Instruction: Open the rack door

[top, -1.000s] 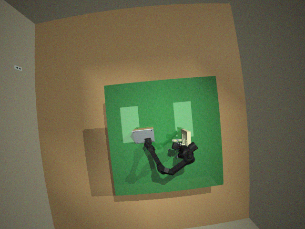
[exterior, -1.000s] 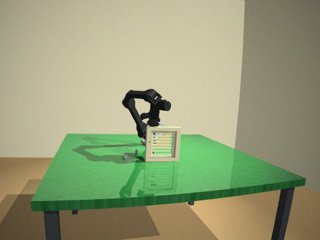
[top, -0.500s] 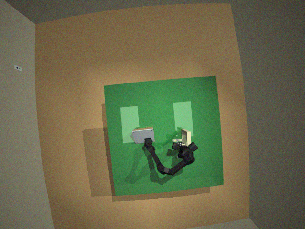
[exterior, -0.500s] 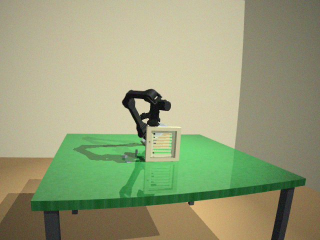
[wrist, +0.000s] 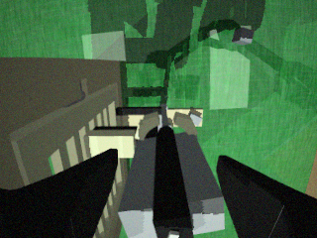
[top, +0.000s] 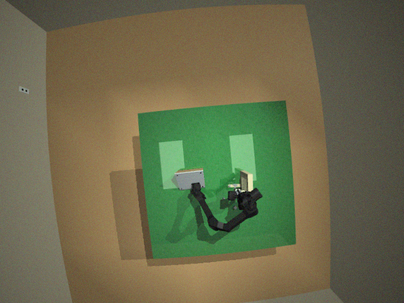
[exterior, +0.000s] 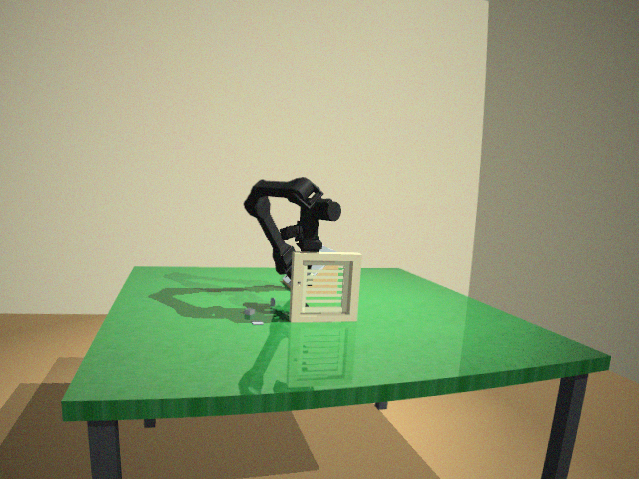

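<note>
The cream rack frame stands upright on the green table. The slatted door fills the frame's opening in the exterior view; its exact angle cannot be told. The grey and black handle runs down the middle of the wrist view, with a cream crosspiece beside it. How far it is turned is unclear. My gripper points down beside the frame and is open, its black fingers on either side of the handle with gaps showing. In the exterior view the fingertips are hidden behind the frame.
Small grey pieces lie near the gripper on the green table. The grey arm base stands left of the rack in the top view, and the arm bends round between them.
</note>
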Motion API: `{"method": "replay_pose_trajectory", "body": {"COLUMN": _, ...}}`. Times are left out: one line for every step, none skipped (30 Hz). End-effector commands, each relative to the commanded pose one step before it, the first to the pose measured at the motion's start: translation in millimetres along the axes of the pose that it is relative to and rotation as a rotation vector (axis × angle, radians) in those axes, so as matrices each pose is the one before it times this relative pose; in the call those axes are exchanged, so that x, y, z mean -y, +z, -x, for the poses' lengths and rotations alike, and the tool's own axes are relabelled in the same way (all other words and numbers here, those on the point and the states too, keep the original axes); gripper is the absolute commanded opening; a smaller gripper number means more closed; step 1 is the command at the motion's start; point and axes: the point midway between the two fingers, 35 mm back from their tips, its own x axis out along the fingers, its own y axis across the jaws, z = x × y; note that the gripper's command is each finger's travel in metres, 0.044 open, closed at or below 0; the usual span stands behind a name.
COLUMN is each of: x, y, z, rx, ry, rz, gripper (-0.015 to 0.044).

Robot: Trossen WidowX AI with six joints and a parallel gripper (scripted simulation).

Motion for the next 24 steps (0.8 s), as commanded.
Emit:
{"method": "replay_pose_trajectory", "body": {"x": -0.3, "y": 0.14, "z": -0.91, "rx": -0.0001, "ry": -0.00223, "rz": 0.2026, "gripper": 0.0292}}
{"method": "replay_pose_trajectory", "body": {"x": 0.0, "y": 0.0, "z": 0.0, "rx": 0.0, "ry": 0.00001, "rz": 0.0495, "gripper": 0.0292}}
{"method": "replay_pose_trajectory", "body": {"x": 0.0, "y": 0.0, "z": 0.0, "rx": 0.0, "ry": 0.00001, "rz": 0.0495, "gripper": 0.0292}}
{"method": "replay_pose_trajectory", "body": {"x": 0.0, "y": 0.0, "z": 0.0, "rx": 0.0, "ry": 0.00001, "rz": 0.0495, "gripper": 0.0292}}
{"method": "replay_pose_trajectory", "body": {"x": 0.0, "y": 0.0, "z": 0.0, "rx": 0.0, "ry": 0.00001, "rz": 0.0495, "gripper": 0.0292}}
{"method": "replay_pose_trajectory", "body": {"x": 0.0, "y": 0.0, "z": 0.0, "rx": 0.0, "ry": 0.00001, "rz": 0.0495, "gripper": 0.0292}}
{"method": "replay_pose_trajectory", "body": {"x": 0.0, "y": 0.0, "z": 0.0, "rx": 0.0, "ry": 0.00001, "rz": 0.0495, "gripper": 0.0292}}
{"method": "replay_pose_trajectory", "body": {"x": 0.0, "y": 0.0, "z": 0.0, "rx": 0.0, "ry": 0.00001, "rz": 0.0495, "gripper": 0.0292}}
{"method": "replay_pose_trajectory", "body": {"x": 0.0, "y": 0.0, "z": 0.0, "rx": 0.0, "ry": 0.00001, "rz": 0.0495, "gripper": 0.0292}}
{"method": "replay_pose_trajectory", "body": {"x": 0.0, "y": 0.0, "z": 0.0, "rx": 0.0, "ry": 0.00001, "rz": 0.0495, "gripper": 0.0292}}
{"method": "replay_pose_trajectory", "body": {"x": 0.0, "y": 0.0, "z": 0.0, "rx": 0.0, "ry": 0.00001, "rz": 0.0495, "gripper": 0.0292}}
{"method": "replay_pose_trajectory", "body": {"x": 0.0, "y": 0.0, "z": 0.0, "rx": 0.0, "ry": 0.00001, "rz": 0.0495, "gripper": 0.0292}}
{"method": "replay_pose_trajectory", "body": {"x": 0.0, "y": 0.0, "z": 0.0, "rx": 0.0, "ry": 0.00001, "rz": 0.0495, "gripper": 0.0292}}
{"method": "replay_pose_trajectory", "body": {"x": 0.0, "y": 0.0, "z": 0.0, "rx": 0.0, "ry": 0.00001, "rz": 0.0495, "gripper": 0.0292}}
{"method": "replay_pose_trajectory", "body": {"x": 0.0, "y": 0.0, "z": 0.0, "rx": 0.0, "ry": 0.00001, "rz": 0.0495, "gripper": 0.0292}}
{"method": "replay_pose_trajectory", "body": {"x": 0.0, "y": 0.0, "z": 0.0, "rx": 0.0, "ry": 0.00001, "rz": 0.0495, "gripper": 0.0292}}
{"method": "replay_pose_trajectory", "body": {"x": 0.0, "y": 0.0, "z": 0.0, "rx": 0.0, "ry": 0.00001, "rz": 0.0495, "gripper": 0.0292}}
{"method": "replay_pose_trajectory", "body": {"x": 0.0, "y": 0.0, "z": 0.0, "rx": 0.0, "ry": 0.0, "rz": 0.0495, "gripper": 0.0292}}
{"method": "replay_pose_trajectory", "body": {"x": 0.0, "y": 0.0, "z": 0.0, "rx": 0.0, "ry": 0.0, "rz": 0.0495, "gripper": 0.0292}}
{"method": "replay_pose_trajectory", "body": {"x": 0.0, "y": 0.0, "z": 0.0, "rx": 0.0, "ry": 0.0, "rz": 0.0495, "gripper": 0.0292}}
{"method": "replay_pose_trajectory", "body": {"x": 0.0, "y": 0.0, "z": 0.0, "rx": 0.0, "ry": 0.0, "rz": 0.0495, "gripper": 0.0292}}
{"method": "replay_pose_trajectory", "body": {"x": 0.0, "y": 0.0, "z": 0.0, "rx": 0.0, "ry": 0.0, "rz": 0.0495, "gripper": 0.0292}}
{"method": "replay_pose_trajectory", "body": {"x": 0.0, "y": 0.0, "z": 0.0, "rx": 0.0, "ry": 0.0, "rz": 0.0495, "gripper": 0.0292}}
{"method": "replay_pose_trajectory", "body": {"x": 0.0, "y": 0.0, "z": 0.0, "rx": 0.0, "ry": 0.0, "rz": 0.0495, "gripper": 0.0292}}
